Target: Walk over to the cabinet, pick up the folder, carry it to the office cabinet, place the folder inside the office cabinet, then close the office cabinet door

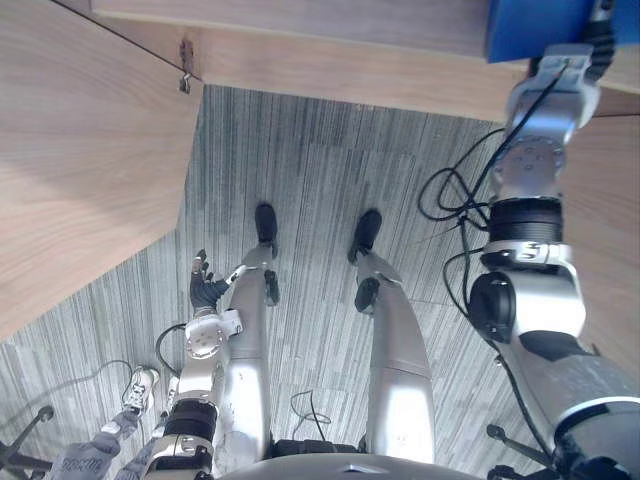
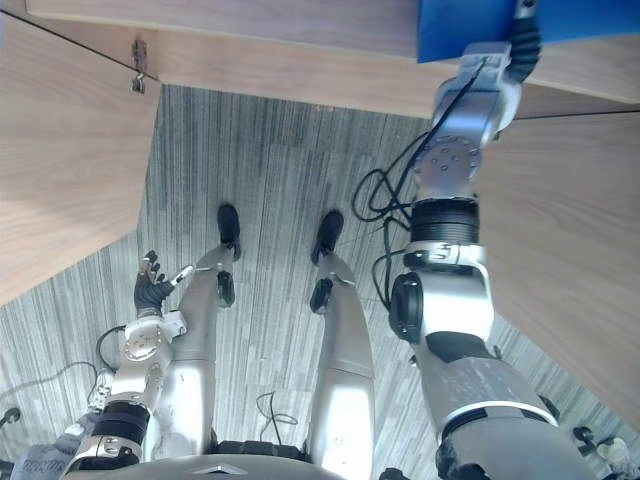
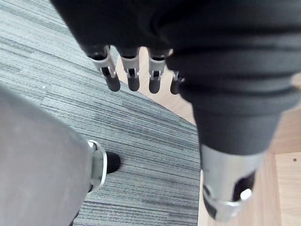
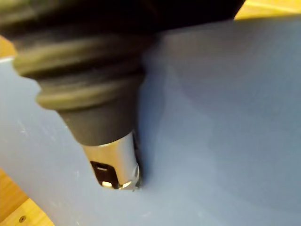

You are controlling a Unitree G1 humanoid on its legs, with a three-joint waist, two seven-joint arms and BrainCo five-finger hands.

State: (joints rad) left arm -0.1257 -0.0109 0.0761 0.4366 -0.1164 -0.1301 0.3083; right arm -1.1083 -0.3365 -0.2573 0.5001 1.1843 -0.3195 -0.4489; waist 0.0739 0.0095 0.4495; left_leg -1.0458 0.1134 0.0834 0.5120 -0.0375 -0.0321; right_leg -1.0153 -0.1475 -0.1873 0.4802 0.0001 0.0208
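The blue folder (image 1: 540, 28) is up at the far right, over the wooden cabinet edge (image 1: 330, 55). My right arm reaches up to it. In the right wrist view my right hand (image 4: 115, 162) has its thumb pressed flat on the folder's blue face (image 4: 225, 117), gripping it; the other fingers are hidden behind the folder. My left hand (image 1: 205, 288) hangs low beside my left leg, away from the folder, with its fingers (image 3: 131, 77) relaxed and nothing in them.
A wooden panel (image 1: 80, 150) with a metal hinge (image 1: 186, 65) stands at the left, and another wooden panel (image 1: 610, 200) at the right. Grey striped carpet (image 1: 300, 170) lies between them. A person's shoe (image 1: 140, 385) and a chair base (image 1: 20, 440) are at the lower left.
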